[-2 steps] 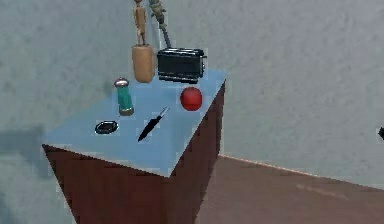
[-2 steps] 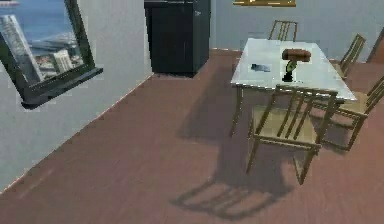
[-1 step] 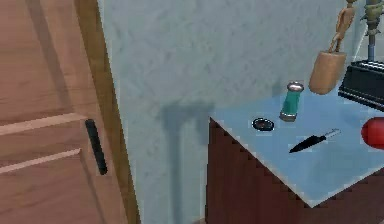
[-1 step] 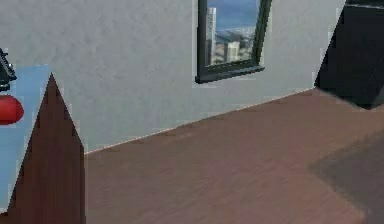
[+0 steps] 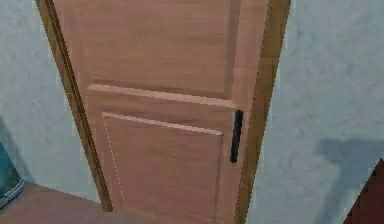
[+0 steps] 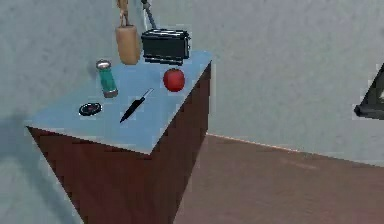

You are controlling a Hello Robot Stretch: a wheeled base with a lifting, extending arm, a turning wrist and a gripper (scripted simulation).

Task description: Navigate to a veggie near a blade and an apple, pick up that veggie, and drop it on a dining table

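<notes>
A counter with a pale blue top [image 6: 170, 110] and dark brown sides stands against the wall in the arm side view. On it lie a black-handled knife [image 6: 134, 105] and, to its right, a red apple [image 6: 174, 80]. Behind them stands a dark toaster [image 6: 166, 45]. Left of the toaster is a tan upright thing [image 6: 127, 42]. A green and grey jar [image 6: 106, 78] stands left of the knife, and a small dark round thing [image 6: 91, 109] lies near the counter's left corner.
A closed wooden door [image 5: 165, 110] with a black handle [image 5: 237, 135] is close ahead between pale walls. A teal thing [image 5: 8, 178] sits at the forward view's lower left. Right of the counter is bare reddish floor [image 6: 290, 185], with a dark thing [image 6: 372, 95] at the edge.
</notes>
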